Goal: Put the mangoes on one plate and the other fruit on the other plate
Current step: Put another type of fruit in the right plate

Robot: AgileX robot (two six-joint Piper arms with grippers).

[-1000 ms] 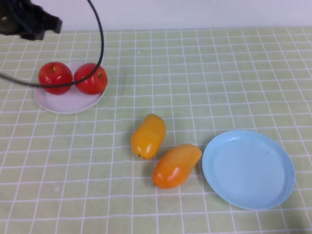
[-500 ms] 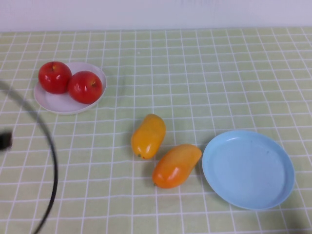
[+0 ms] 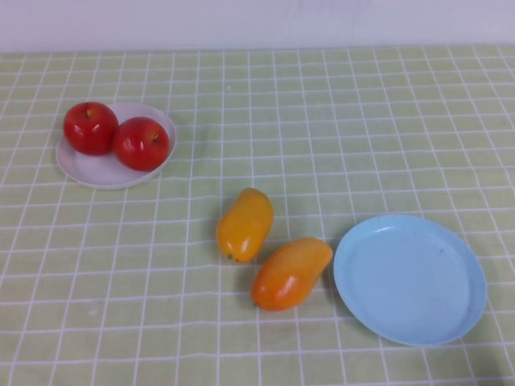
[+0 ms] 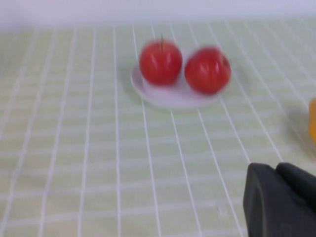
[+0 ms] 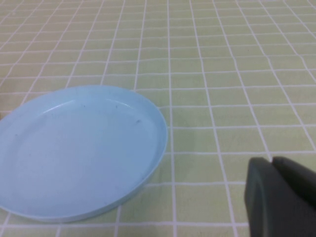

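Note:
Two red apples [image 3: 91,127] [image 3: 142,143] rest on the white plate [image 3: 96,171] at the far left; the left wrist view shows the same apples [image 4: 160,62] [image 4: 207,70] and white plate [image 4: 173,95]. Two orange mangoes [image 3: 245,224] [image 3: 291,273] lie on the cloth mid-table, left of the empty light blue plate [image 3: 409,278], which also shows in the right wrist view [image 5: 79,153]. My left gripper [image 4: 277,170] is shut and empty, pulled back on the near left side. My right gripper [image 5: 272,161] is shut and empty, just off the blue plate's rim. Neither gripper shows in the high view.
A green checked cloth [image 3: 322,121] covers the whole table. A white wall runs along the far edge. An orange sliver of a mango [image 4: 312,121] shows at the edge of the left wrist view.
The left arm and its cable have drawn back from over the white plate and left the high view. One apple shifted slightly on the plate. The mangoes and blue plate stayed put.

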